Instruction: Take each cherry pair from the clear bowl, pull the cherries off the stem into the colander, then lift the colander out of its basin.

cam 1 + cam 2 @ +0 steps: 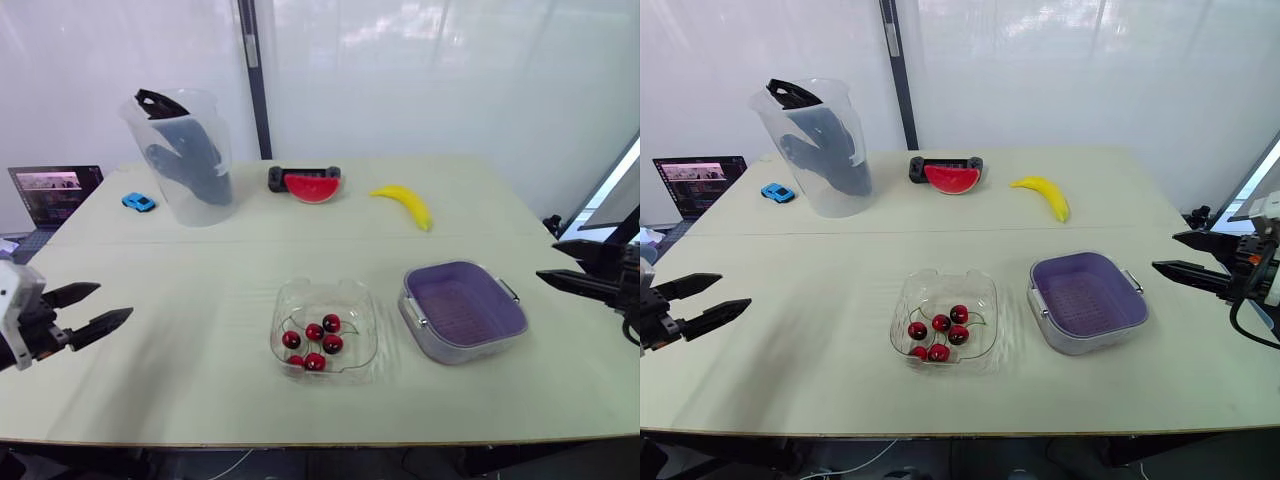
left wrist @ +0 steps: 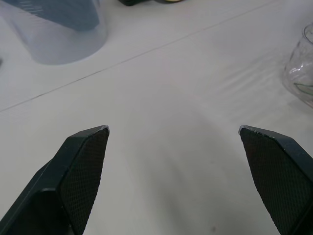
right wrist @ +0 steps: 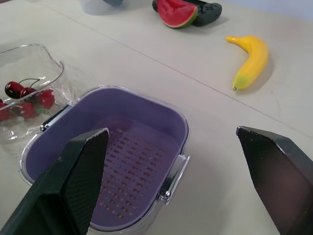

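Pale table (image 1: 200, 300), white, perhaps frosted, wall panels (image 1: 420, 70), dark post (image 1: 252, 70)

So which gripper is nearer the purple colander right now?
Right. The right gripper hovers open just off the colander's right side. The left gripper is open far over on the left, with the clear bowl between it and the colander.

Head stereo pair high, facing forward and down over the whole table (image 1: 200, 400); left wrist camera low, close to its surface; right wrist camera close above colander (image 3: 146, 122), sharing clear bowl (image 3: 34, 61)
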Robot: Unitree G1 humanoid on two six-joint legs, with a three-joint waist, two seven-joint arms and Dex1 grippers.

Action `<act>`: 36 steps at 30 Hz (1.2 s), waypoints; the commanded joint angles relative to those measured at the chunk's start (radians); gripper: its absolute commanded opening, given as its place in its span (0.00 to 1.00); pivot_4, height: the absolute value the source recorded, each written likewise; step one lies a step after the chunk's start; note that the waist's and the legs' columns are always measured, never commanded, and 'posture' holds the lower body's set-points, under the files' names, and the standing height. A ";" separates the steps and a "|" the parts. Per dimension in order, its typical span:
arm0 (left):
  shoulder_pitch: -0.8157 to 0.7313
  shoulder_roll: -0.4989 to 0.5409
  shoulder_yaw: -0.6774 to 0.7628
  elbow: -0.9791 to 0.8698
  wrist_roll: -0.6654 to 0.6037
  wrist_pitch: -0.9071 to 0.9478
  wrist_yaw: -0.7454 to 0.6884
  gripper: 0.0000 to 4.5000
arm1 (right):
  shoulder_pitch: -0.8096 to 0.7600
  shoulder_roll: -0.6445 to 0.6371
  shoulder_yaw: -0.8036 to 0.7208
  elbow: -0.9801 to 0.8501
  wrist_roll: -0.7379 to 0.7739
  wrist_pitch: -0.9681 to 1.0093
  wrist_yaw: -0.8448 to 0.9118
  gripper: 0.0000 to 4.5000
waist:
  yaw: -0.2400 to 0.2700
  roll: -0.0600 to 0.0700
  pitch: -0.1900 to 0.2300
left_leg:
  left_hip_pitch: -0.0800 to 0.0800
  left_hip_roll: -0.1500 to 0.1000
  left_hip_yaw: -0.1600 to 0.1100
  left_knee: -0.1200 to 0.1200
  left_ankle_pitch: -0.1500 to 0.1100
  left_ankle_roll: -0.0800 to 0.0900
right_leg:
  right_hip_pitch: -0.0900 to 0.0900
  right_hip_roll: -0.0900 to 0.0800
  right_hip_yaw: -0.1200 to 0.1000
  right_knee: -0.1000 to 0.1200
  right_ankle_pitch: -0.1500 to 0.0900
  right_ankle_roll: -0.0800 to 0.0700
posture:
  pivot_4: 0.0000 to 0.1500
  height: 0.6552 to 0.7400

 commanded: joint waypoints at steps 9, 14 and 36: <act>-0.045 0.030 -0.025 0.019 -0.022 -0.017 -0.020 0.99 | -0.020 -0.002 -0.038 -0.008 0.006 -0.026 -0.005 1.00 | 0.000 0.000 0.000 | 0.000 0.000 0.000 0.000 0.000 0.000 | -0.001 0.000 0.000 0.000 0.000 0.000 | 1.00 1.00; -0.094 0.021 -0.033 0.015 -0.050 0.007 -0.003 0.99 | -0.028 -0.013 -0.023 0.008 -0.013 -0.004 -0.037 1.00 | -0.001 0.000 0.000 | 0.000 0.000 0.000 0.000 0.000 0.000 | -0.001 0.001 0.000 0.001 0.000 0.000 | 1.00 1.00; -0.200 0.047 -0.199 -0.288 -0.247 0.109 -0.149 0.99 | -0.323 -0.035 0.251 -0.682 0.204 0.507 -0.225 1.00 | -0.016 0.002 0.001 | -0.002 0.003 0.000 -0.002 0.000 0.000 | -0.005 0.003 0.002 0.001 0.001 -0.001 | 1.00 1.00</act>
